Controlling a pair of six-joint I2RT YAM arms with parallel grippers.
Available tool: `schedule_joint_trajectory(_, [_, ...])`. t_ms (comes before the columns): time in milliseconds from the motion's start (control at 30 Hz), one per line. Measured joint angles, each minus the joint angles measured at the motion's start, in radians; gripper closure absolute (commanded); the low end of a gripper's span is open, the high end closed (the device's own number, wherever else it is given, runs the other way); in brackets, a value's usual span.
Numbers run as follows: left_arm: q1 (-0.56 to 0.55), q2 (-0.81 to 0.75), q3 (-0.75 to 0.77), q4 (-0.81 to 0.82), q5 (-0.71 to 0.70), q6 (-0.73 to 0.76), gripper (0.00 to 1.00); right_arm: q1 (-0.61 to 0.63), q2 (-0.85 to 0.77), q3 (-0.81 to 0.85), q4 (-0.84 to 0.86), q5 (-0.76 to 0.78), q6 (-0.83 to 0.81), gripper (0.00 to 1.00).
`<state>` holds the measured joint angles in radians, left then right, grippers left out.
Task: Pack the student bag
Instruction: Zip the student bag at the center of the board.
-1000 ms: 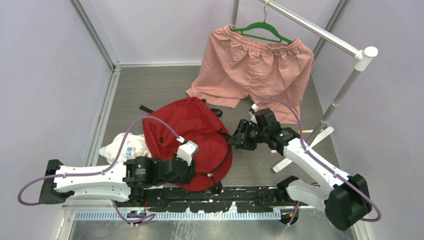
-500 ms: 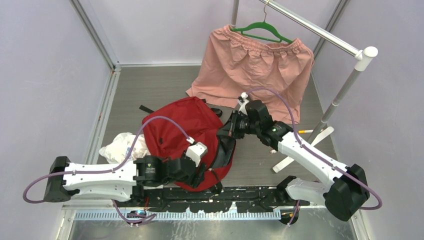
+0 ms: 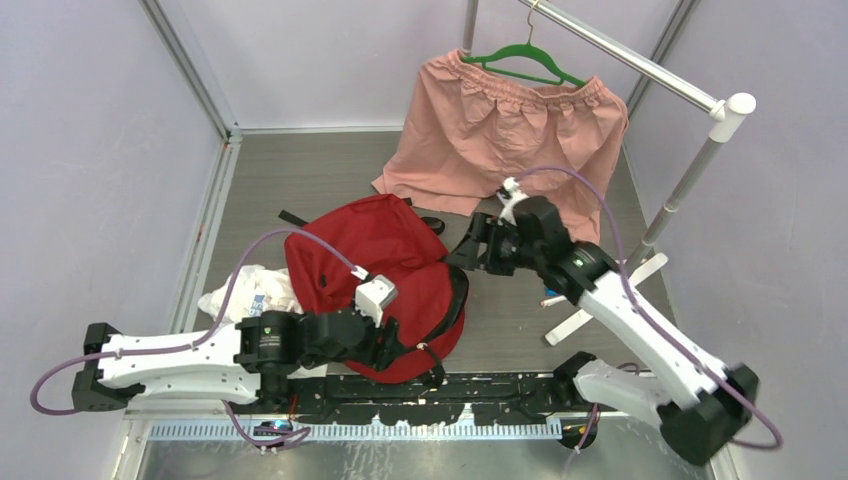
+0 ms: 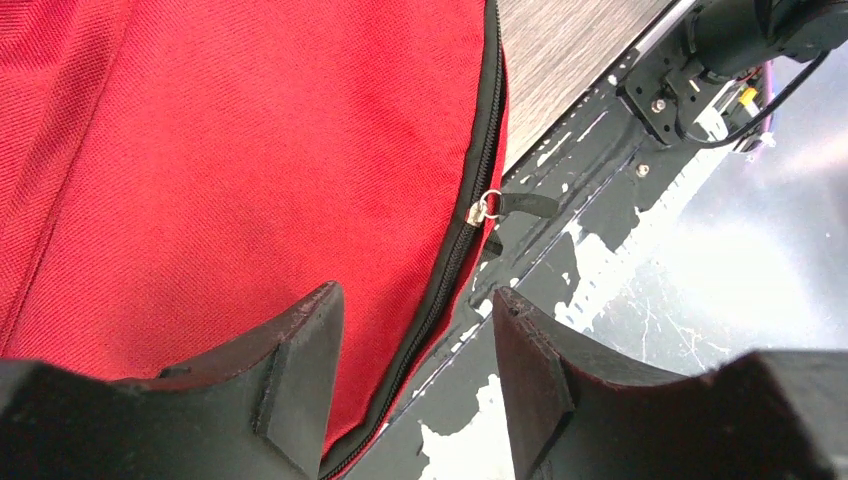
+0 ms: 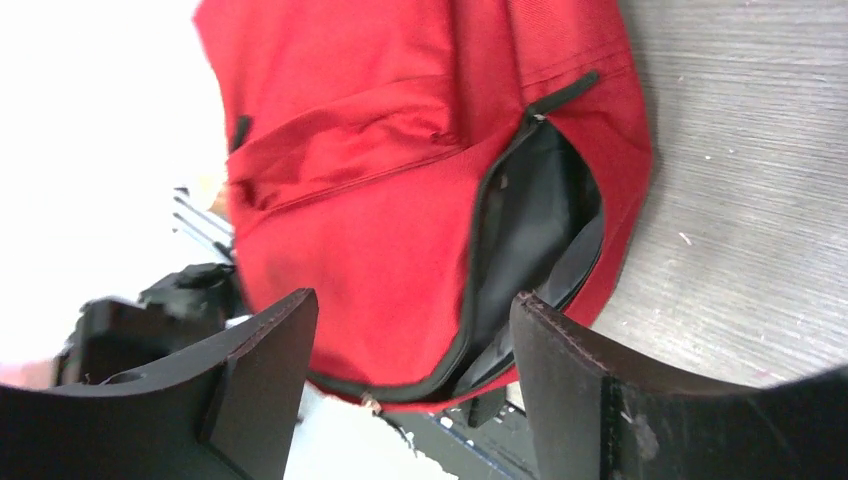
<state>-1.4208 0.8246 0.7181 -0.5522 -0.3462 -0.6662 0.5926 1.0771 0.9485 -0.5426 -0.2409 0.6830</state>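
Note:
The student bag (image 3: 375, 262), a red backpack with black zippers, lies on the table between both arms. In the top view its zippered opening (image 3: 455, 300) gapes a little on the right side. My left gripper (image 3: 398, 348) hovers open over the bag's near edge; the left wrist view shows red fabric (image 4: 250, 150), a zipper pull (image 4: 487, 206) and open jaws (image 4: 415, 310) holding nothing. My right gripper (image 3: 468, 250) is open just right of the bag. The right wrist view shows the bag (image 5: 390, 200) with its dark opening (image 5: 540, 220) below the empty gripper (image 5: 412, 310).
Pink shorts (image 3: 510, 140) on a green hanger (image 3: 525, 60) hang from a rack (image 3: 690, 170) at the back right. A white plastic bag (image 3: 245, 292) lies left of the backpack. A black rail (image 3: 430, 385) runs along the near edge.
My right gripper, shut at the bag's opening edge half a second ago, has opened and risen. The left arm has drawn back leftward, with its jaws opened.

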Motion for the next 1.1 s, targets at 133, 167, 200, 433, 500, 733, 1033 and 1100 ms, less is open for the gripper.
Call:
schedule_joint_trajectory(133, [0.000,-0.023,0.000,-0.006,0.011,-0.003,0.42,0.035,-0.184,-0.014,-0.045,-0.003,0.012,0.24])
schedule_joint_trajectory(167, [0.000,-0.015,0.000,-0.006,0.025,-0.003,0.41,0.076,-0.221,-0.037,-0.044,-0.003,0.025,0.23])
schedule_joint_trajectory(200, [0.000,-0.005,0.000,-0.006,0.037,-0.003,0.41,0.110,-0.240,-0.058,-0.047,-0.008,0.035,0.22])
schedule_joint_trajectory(433, [0.000,0.143,0.000,-0.004,0.134,-0.005,0.45,0.323,-0.260,-0.329,0.001,-0.082,0.183,0.18])
schedule_joint_trajectory(500, [0.000,0.167,0.000,0.002,0.137,-0.004,0.53,0.357,-0.259,-0.388,0.045,-0.108,0.232,0.18])
schedule_joint_trajectory(733, [0.000,0.150,-0.015,0.047,0.133,-0.004,0.62,0.420,-0.202,-0.440,0.262,-0.156,0.346,0.32])
schedule_joint_trajectory(1033, [0.000,0.085,-0.042,0.056,0.128,-0.014,0.73,0.461,-0.116,-0.476,0.454,-0.171,0.438,0.58])
schedule_joint_trajectory(1100, [0.000,0.085,-0.045,0.059,0.128,-0.015,0.80,0.462,-0.112,-0.477,0.467,-0.163,0.443,0.71])
